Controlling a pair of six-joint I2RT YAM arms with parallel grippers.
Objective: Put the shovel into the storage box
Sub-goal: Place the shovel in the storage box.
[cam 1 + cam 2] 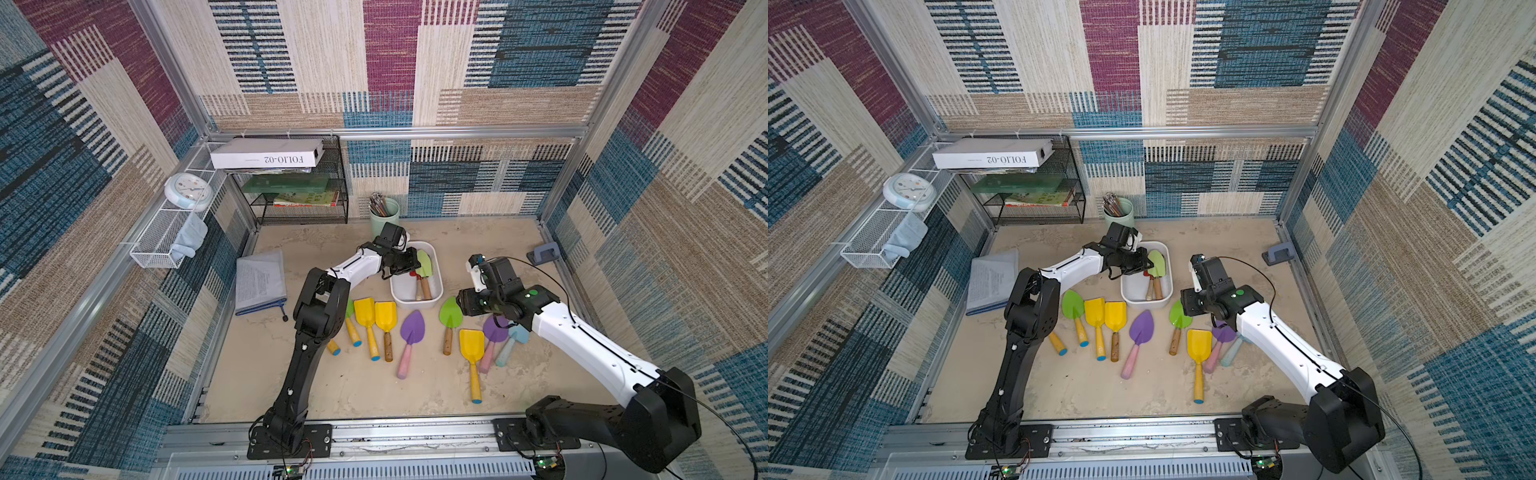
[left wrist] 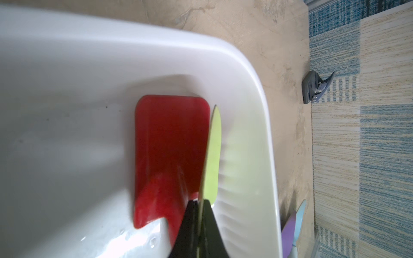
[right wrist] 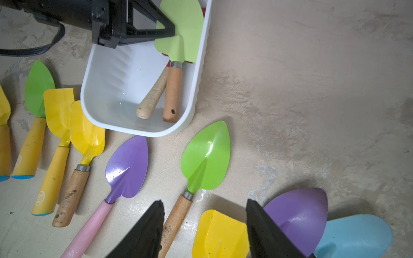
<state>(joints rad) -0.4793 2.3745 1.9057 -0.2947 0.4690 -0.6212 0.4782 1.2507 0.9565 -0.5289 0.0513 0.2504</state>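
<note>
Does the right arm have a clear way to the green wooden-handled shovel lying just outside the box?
Probably yes. The right gripper hangs open above it, and the green shovel lies uncovered on the table, its handle between the fingers. The yellow shovel blade beside that handle may crowd the grip.

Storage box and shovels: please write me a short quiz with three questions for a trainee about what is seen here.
1. True or false: the left pincer holds the green shovel by its handle.
2. The other shovel in the storage box has a blade that is: A red, B blue, C yellow.
3. Fill the gap: the right pincer is ___ and holds nothing.

Key: 1 false, it pinches the blade; 2 A; 3 open.
</note>
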